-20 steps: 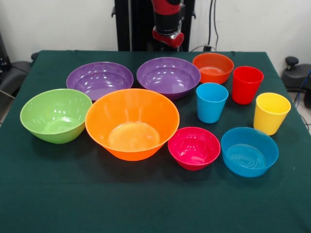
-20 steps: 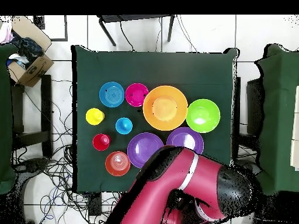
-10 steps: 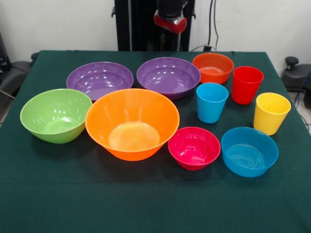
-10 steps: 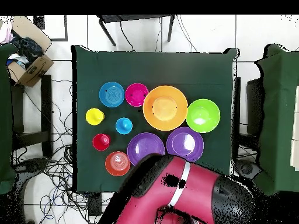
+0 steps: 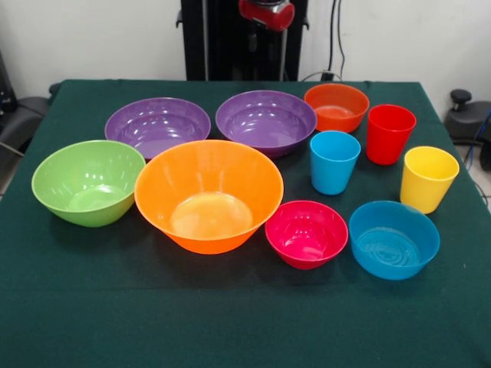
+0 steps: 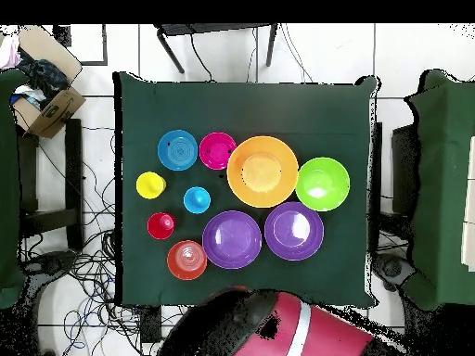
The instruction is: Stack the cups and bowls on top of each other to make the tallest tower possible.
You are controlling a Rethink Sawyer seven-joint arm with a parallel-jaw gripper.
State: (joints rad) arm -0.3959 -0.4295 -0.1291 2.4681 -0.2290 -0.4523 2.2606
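Front view. My arm (image 5: 265, 13) shows only as a red and black end at the top edge, above the table (image 5: 230, 322). I cannot tell how my gripper is set, and it holds nothing that I can see.

Nothing is stacked. All ten pieces sit mouth up, several bowls rim to rim. The big orange bowl (image 5: 209, 195) is in the middle, the green bowl (image 5: 88, 182) just beside it. Two purple bowls (image 5: 157, 125) (image 5: 266, 121) sit behind. The small orange bowl (image 5: 336, 106), red cup (image 5: 390, 134) and yellow cup (image 5: 427, 179) run down one side. The blue cup (image 5: 334, 162) is between the purple and red. The pink bowl (image 5: 306, 233) and blue bowl (image 5: 393, 238) sit nearest the camera.

Handling, my judgement: glossy thin plastic, so light, stiff and slippery. Bowl walls slope and would likely squeeze out of a side pinch, so I would take one rim wall, one finger inside and one outside. Cups suit a pinch across the upper wall or rim. They are light and could tip or slide if nudged.

Overhead view. The same layout, turned round. My arm (image 6: 278, 329) lies off the table's edge, clear of every piece. The big orange bowl (image 6: 263, 171) is the obvious base, with other bowls close against it.
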